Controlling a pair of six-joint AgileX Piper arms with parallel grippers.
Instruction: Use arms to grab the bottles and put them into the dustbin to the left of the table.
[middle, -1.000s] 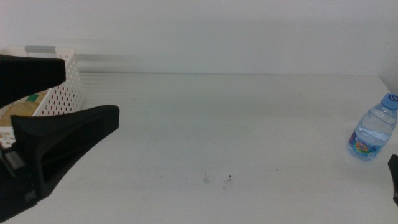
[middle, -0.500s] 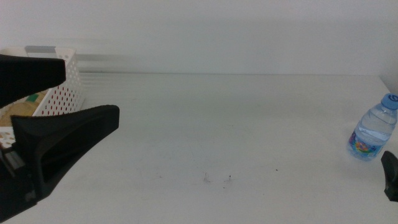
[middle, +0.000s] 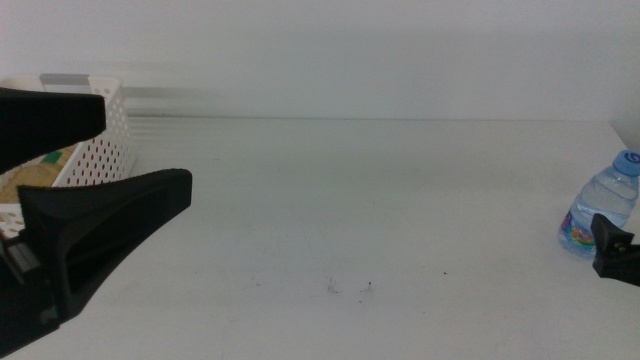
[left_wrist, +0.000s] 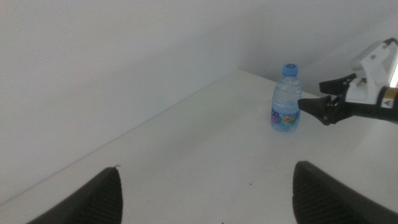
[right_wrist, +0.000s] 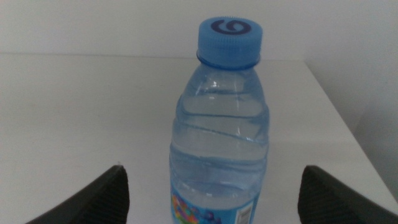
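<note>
Water bottle (middle: 600, 214), clear, blue cap: one item, upright at the far right edge of the counter (middle: 380, 200).

Middle view: right gripper (middle: 612, 254) enters at the picture's right edge, just in front of the bottle's base, only its dark jaw tips showing. Left gripper (middle: 70, 190) fills the left side, jaws spread wide, beside the dustbin (middle: 95, 150), well apart from the bottle.

Left wrist view: bottle (left_wrist: 286, 99) stands far across the counter, long axis vertical; right gripper (left_wrist: 326, 102) close beside it, jaw tips open and pointed at the body. The left jaws show as two separate tips, wide apart, nothing between.

Right wrist view: bottle (right_wrist: 221, 130) centred between the right jaws, which stand spread on either side, not touching it. Cap up, label toward the base.

Judgement: the right arm is far nearer; a straight advance puts the body between its jaws for a side-on grasp.
</note>
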